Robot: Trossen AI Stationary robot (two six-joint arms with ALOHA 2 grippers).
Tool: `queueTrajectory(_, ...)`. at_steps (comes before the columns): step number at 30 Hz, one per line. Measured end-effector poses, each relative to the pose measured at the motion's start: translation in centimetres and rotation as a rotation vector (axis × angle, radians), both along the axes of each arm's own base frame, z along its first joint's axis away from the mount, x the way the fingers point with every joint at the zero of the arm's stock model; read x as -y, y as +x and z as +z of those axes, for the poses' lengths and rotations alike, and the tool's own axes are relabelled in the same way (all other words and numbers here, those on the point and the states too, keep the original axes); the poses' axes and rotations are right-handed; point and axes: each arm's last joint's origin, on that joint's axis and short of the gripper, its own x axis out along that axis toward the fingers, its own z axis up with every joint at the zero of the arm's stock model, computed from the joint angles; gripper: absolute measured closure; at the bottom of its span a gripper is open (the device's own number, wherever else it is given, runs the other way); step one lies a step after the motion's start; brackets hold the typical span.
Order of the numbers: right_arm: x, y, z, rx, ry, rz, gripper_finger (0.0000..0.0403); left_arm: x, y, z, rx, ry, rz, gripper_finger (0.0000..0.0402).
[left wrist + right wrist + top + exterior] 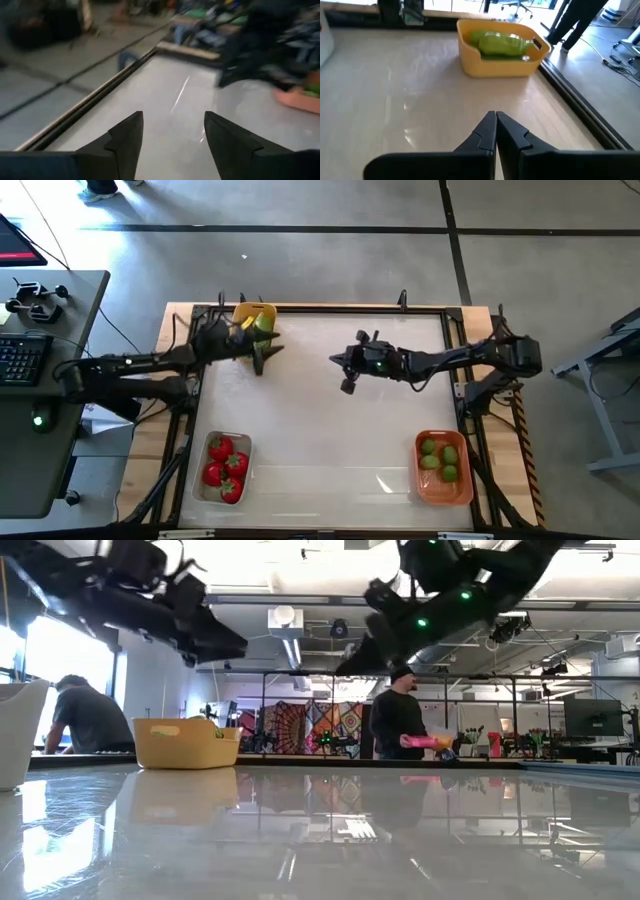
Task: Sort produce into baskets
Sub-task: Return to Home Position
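The yellow basket [255, 320] stands at the table's far left with green cucumbers [502, 44] lying in it. Red tomatoes [224, 463] fill the clear basket [203, 490] at the near left. Green limes [440, 457] lie in the orange basket [442, 485] at the near right. My left gripper [172, 117] hovers open just beside the yellow basket, on its near side [265, 362], with nothing between its fingers. My right gripper [496, 116] hangs shut and empty above the table's middle [340, 365], pointing toward the yellow basket.
A raised black frame [300, 308] runs round the white table top. Bare table lies between the three baskets. In the low view people stand and sit in the room beyond the far edge [400, 720]. A desk with a keyboard [25, 355] stands left of the table.
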Motion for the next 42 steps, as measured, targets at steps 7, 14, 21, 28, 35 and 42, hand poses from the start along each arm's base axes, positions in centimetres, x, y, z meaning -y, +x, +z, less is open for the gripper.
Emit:
queueTrajectory(7, -1.1, -3.8, -0.1, 0.018, -0.002, 0.02, 0.0403, 3.4, -0.1, -0.9, 0.094, 0.12, -0.164, 0.0239)
queueTrajectory(14, -2.1, -9.4, -0.4, 0.08, 0.032, 0.066, 0.0403, 5.6, -0.1, -1.5, 0.155, 0.221, -0.275, 0.0299)
queueTrajectory(21, -2.8, -14.8, -1.7, 0.172, 0.044, 0.077, 0.0403, 6.1, -0.2, -1.9, 0.157, 0.229, -0.326, 0.0386)
queueTrajectory(28, -3.4, -18.7, -3.6, 0.302, 0.074, 0.105, 0.0403, 6.4, -1.3, -2.6, 0.27, 0.245, -0.318, 0.0399)
queueTrajectory(35, -3.7, -20.6, -4.2, 0.353, 0.111, 0.118, 0.0403, 6.6, -2.1, -3.4, 0.27, 0.245, -0.318, 0.0401)
queueTrajectory(42, -3.7, -22.0, -4.2, 0.36, 0.102, 0.085, 0.0403, 7.1, -4.0, -4.0, 0.317, 0.252, -0.319, 0.0401)
